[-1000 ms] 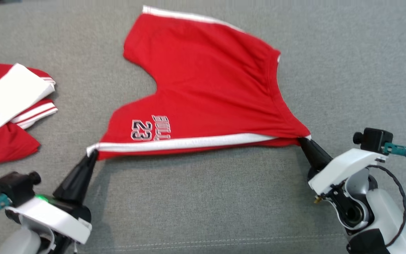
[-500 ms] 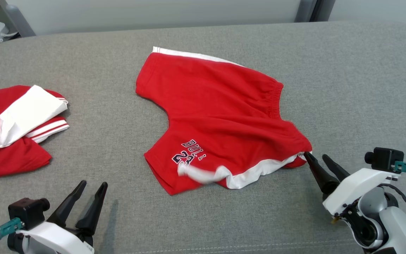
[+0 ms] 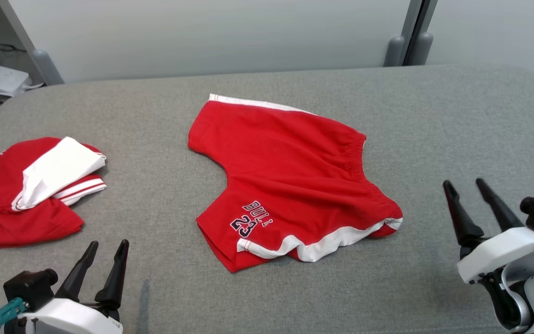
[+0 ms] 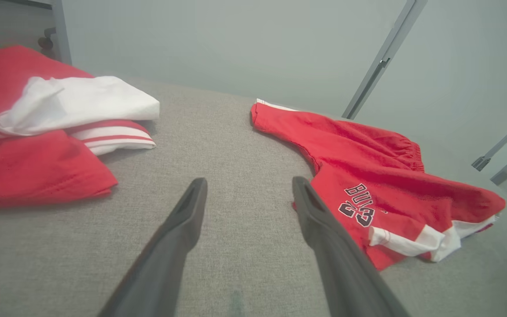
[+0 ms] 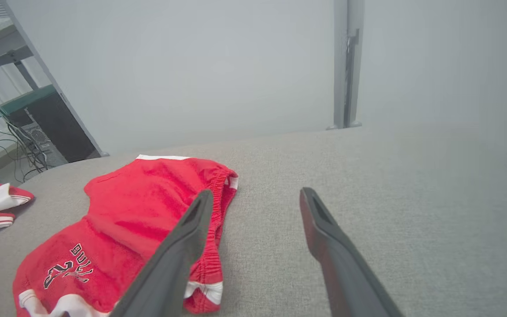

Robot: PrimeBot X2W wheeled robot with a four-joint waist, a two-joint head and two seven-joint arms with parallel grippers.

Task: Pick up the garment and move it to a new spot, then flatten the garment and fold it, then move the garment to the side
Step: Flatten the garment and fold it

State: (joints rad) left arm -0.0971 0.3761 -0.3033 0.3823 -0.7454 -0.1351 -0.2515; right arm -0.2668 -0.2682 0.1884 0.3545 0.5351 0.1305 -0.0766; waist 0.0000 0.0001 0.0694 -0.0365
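Now that both have released the hem they pinched a second ago, you see, past the clothes pile (image 3: 30, 195), your left tool (image 3: 108, 243) spread apart, the red shorts (image 3: 290, 171) lying rumpled mid-worktop (image 3: 155, 116), and your right tool (image 3: 463, 183) spread apart, clear of them.

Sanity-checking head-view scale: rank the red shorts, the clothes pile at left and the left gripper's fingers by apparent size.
1. red shorts
2. clothes pile, partly cut by the frame edge
3. left gripper's fingers, smallest despite being nearest
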